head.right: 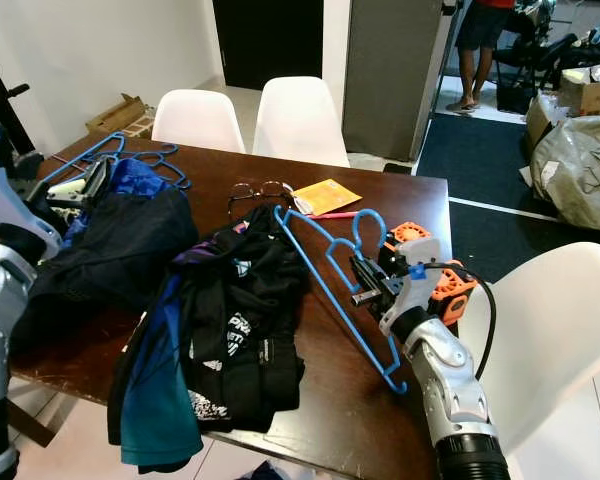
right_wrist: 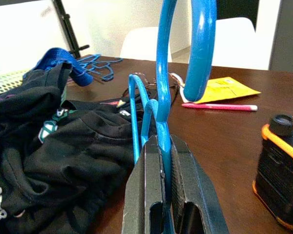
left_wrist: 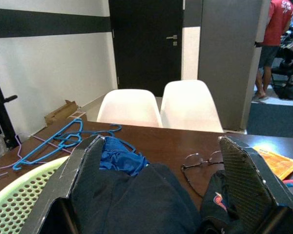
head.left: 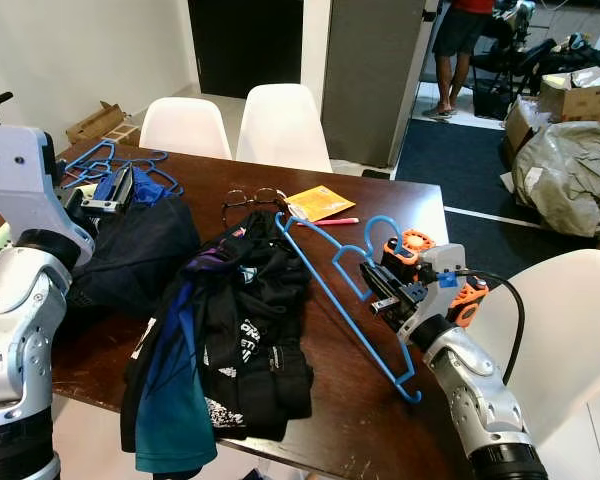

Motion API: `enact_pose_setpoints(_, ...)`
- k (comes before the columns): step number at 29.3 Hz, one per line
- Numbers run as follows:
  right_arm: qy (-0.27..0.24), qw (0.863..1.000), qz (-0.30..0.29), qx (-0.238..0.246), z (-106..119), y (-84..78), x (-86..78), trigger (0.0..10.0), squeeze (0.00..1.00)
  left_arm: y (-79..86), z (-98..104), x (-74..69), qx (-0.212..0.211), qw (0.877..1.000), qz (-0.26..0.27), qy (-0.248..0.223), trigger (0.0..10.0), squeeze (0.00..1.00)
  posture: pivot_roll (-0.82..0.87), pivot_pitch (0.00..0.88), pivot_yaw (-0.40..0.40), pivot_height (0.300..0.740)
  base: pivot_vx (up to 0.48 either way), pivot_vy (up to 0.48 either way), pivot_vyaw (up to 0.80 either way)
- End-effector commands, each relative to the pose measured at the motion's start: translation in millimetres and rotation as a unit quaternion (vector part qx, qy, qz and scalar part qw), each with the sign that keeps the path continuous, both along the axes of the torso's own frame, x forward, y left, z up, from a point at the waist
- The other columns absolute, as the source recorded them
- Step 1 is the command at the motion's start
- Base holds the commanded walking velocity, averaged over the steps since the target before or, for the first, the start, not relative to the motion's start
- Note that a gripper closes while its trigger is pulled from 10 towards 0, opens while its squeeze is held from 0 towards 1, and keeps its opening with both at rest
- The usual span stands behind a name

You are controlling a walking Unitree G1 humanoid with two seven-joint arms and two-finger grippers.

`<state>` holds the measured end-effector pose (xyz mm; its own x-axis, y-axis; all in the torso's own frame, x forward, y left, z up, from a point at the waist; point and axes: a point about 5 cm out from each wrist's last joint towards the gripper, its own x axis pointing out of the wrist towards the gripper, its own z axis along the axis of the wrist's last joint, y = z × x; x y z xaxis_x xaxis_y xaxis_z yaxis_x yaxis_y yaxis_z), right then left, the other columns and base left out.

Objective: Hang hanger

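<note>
A blue plastic hanger (head.left: 325, 285) lies slanted over the dark wooden table (head.left: 360, 410), one end beside a heap of black clothes (head.left: 250, 320). My right gripper (head.left: 372, 281) is shut on the blue hanger (right_wrist: 162, 146) near its hook (right_wrist: 200, 44). My left gripper (head.left: 120, 190) is raised over a dark navy garment (head.left: 130, 250) at the table's left; its fingers (left_wrist: 244, 175) stand wide open with nothing between them. More blue hangers (head.left: 100, 165) lie tangled at the table's far left corner.
Glasses (head.left: 250, 200), a yellow packet (head.left: 320, 202) and a pink pen (head.left: 335, 221) lie near the far edge. White chairs (head.left: 280, 125) stand behind the table and one (head.left: 570, 330) at my right. A green basket (left_wrist: 14, 195) is at the left. A person (head.left: 458, 50) stands far back.
</note>
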<state>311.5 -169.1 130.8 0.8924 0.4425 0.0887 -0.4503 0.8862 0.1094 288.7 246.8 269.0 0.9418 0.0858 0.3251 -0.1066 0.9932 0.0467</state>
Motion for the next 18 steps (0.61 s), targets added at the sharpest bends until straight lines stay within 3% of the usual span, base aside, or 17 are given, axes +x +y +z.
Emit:
enact_pose_setpoints(1,0.001,1.0,0.006,-0.002,-2,2.7,0.4,10.0,0.0,1.9,0,4.2,-0.002,1.0,0.013,-0.004,10.0,0.0,0.07,0.0,-0.035,0.74,0.0,0.0,0.0)
enact_pose_setpoints(9,-0.009,1.0,0.008,-0.005,0,3.6,1.5,10.0,0.0,9.9,-12,13.7,-0.017,0.999,0.051,0.007,10.0,0.0,0.05,0.0,-0.025,0.74,0.0,0.0,0.8)
enact_pose_setpoints(14,-0.009,1.0,0.004,0.004,1,3.3,2.6,10.0,0.0,23.0,-25,15.7,-0.088,0.993,0.081,0.019,10.0,0.0,0.06,0.0,-0.022,0.74,0.0,0.0,0.8)
enact_pose_setpoints(18,-0.004,1.0,0.003,0.004,0,2.8,2.5,10.0,0.0,28.2,-29,15.5,-0.122,0.989,0.085,0.022,10.0,0.0,0.05,0.0,-0.03,0.74,0.0,0.0,0.0)
